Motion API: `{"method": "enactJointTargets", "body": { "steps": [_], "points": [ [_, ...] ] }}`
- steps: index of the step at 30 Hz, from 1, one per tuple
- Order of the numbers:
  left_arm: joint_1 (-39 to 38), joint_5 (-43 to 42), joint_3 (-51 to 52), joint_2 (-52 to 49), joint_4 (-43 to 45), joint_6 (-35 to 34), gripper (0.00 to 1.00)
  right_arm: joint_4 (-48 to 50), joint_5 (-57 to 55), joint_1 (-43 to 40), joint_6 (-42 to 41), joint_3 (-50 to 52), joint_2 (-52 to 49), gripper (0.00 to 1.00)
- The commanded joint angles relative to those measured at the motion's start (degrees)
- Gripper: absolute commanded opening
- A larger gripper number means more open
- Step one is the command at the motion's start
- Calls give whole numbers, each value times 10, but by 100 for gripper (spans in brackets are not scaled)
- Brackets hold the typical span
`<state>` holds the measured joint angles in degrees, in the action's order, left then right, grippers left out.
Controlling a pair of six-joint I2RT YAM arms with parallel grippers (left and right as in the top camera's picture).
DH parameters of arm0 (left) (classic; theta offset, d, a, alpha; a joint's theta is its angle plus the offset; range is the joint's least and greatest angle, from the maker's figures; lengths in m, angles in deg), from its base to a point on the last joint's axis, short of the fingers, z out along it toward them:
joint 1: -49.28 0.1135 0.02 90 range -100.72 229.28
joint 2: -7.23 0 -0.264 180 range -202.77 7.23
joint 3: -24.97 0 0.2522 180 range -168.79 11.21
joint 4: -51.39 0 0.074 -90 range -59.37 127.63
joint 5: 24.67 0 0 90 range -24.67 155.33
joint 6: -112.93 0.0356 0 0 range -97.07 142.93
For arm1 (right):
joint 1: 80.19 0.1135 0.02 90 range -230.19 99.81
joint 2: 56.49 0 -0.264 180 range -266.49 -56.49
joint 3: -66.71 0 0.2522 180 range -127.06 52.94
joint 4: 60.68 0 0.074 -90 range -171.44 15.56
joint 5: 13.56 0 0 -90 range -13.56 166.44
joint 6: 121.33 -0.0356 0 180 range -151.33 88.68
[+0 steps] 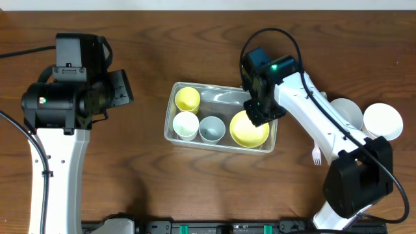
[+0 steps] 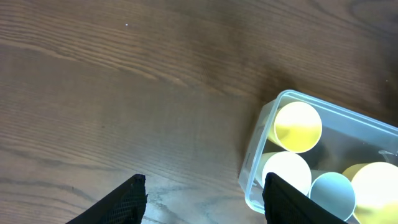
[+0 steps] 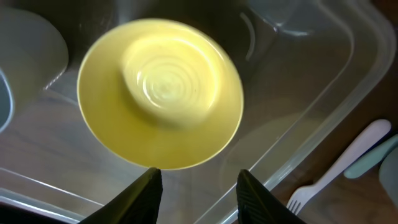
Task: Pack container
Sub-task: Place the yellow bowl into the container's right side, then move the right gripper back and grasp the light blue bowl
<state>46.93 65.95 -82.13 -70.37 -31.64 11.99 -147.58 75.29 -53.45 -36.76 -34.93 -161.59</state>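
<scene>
The clear plastic container (image 1: 218,97) lies mid-table. Inside are a yellow cup (image 1: 187,99), a white cup (image 1: 185,125), a pale blue cup (image 1: 212,129) and a yellow bowl (image 1: 249,130). My right gripper (image 1: 262,112) hovers over the bowl, open and empty; in the right wrist view the bowl (image 3: 160,93) lies just beyond my fingertips (image 3: 200,186) inside the container (image 3: 348,81). My left gripper (image 1: 120,88) is open and empty, left of the container. The left wrist view shows my open fingers (image 2: 205,199), the container's corner (image 2: 252,162), the yellow cup (image 2: 297,127) and the white cup (image 2: 286,174).
Two white bowls (image 1: 346,114) (image 1: 383,121) stand at the right of the table. A white plastic fork (image 1: 316,154) lies beside the right arm, also in the right wrist view (image 3: 339,171). Bare wood lies around the left arm.
</scene>
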Motion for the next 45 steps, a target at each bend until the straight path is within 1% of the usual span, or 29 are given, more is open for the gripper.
{"method": "enactJointTargets", "body": {
  "steps": [1,4,7,9,10,13,17,23,32,37,38,39,42,45],
  "points": [
    [2,5,-6,-4,-4,-7,61,6,-12,-12,-7,-9,4,41],
    [2,5,-6,-4,-4,-7,61,3,-39,-36,-43,-39,18,43],
    [2,5,-6,-4,-4,-7,61,3,-57,-87,-70,-79,46,47],
    [2,5,-6,-4,-5,-7,61,11,-68,-133,-83,-99,65,59],
    [2,5,-6,-4,-6,-7,61,19,-68,-156,-83,-102,73,61],
    [2,5,-6,-4,-6,-7,61,35,-63,-237,-83,-102,79,62],
    [2,5,-6,-4,-6,-8,61,22,-24,-315,-82,-85,53,61],
    [2,5,-6,-4,-6,-8,61,25,-27,-352,-76,-40,6,63],
    [2,5,-6,-4,-8,-8,61,50,-27,-357,-76,19,-61,61],
    [2,5,-6,-4,-10,-7,61,48,-24,-357,-75,27,-89,51],
    [2,5,-6,-4,-11,-8,61,48,-24,-356,-76,28,-93,46],
    [2,5,-6,-4,-12,-7,61,48,-24,-356,-76,29,-94,37],
    [2,5,-6,-4,-12,-7,61,46,-24,-355,-76,30,-99,18],
    [2,5,-6,-4,-12,-7,61,46,-24,-353,-76,30,-101,6]
  ]
}}
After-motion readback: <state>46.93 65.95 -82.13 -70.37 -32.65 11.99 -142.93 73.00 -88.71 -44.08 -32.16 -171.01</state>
